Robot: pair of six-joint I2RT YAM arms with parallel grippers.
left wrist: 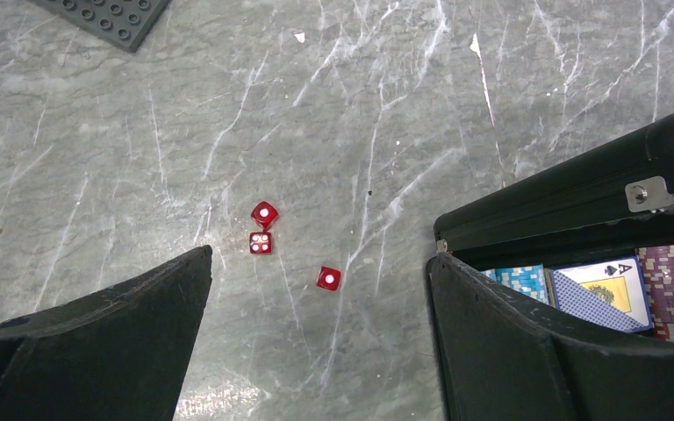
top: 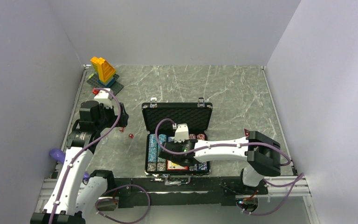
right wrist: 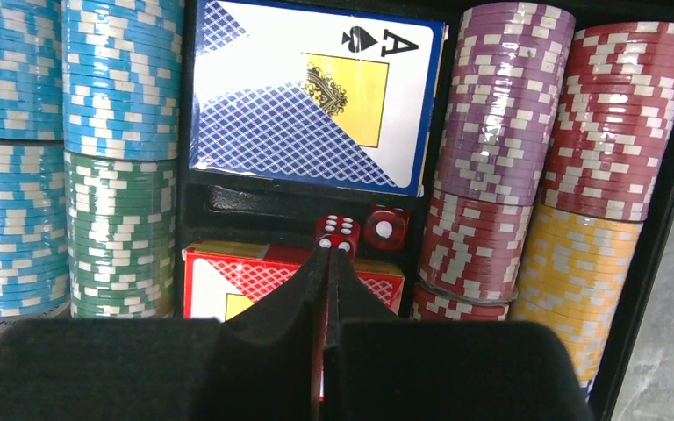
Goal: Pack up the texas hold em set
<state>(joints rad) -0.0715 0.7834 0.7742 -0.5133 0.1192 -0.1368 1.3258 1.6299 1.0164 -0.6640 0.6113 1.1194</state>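
Observation:
The black case lies open in the middle of the table, with rows of striped chips and a blue card deck above a red deck. Two red dice sit in the slot between the decks. My right gripper is shut, its tips right at one of these dice, with nothing held between them; it hangs over the case. Three more red dice lie on the table left of the case. My left gripper is open above them, fingers wide apart.
A yellow-blue toy brick tower on a dark baseplate stands at the far left corner. Grey walls close in the marble table on three sides. The case lid stands upright behind the chips.

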